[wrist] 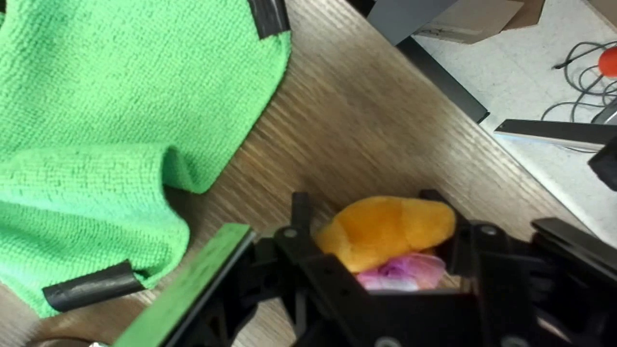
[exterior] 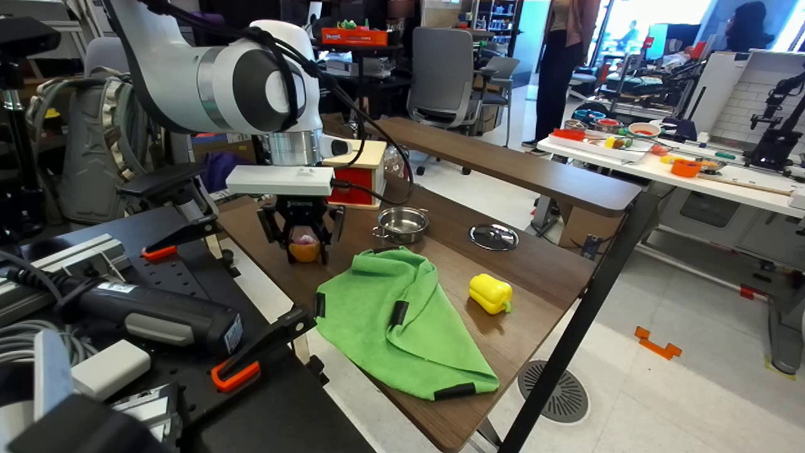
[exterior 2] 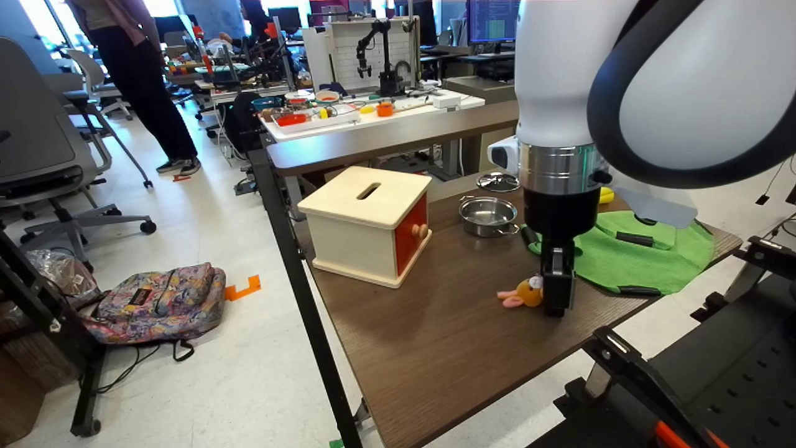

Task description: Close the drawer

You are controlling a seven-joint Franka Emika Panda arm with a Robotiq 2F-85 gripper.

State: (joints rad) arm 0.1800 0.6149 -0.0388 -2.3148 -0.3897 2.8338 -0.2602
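The drawer (exterior 2: 405, 241) sits in the wooden box (exterior 2: 351, 242) near the edge of the desk (exterior 2: 435, 361). Its red front looks flush, so probably closed already; a slight gap can't be ruled out. The gripper (exterior: 307, 255) is drawn in on an orange toy (wrist: 385, 226), low over the desk. Risks: pressing the front with the toy held would likely be soft and uneven, or lose the toy. Overpushing could slide the box toward the edge. A low approach might clip the pot (exterior 2: 489, 216) or drag the towel (exterior: 409, 343).
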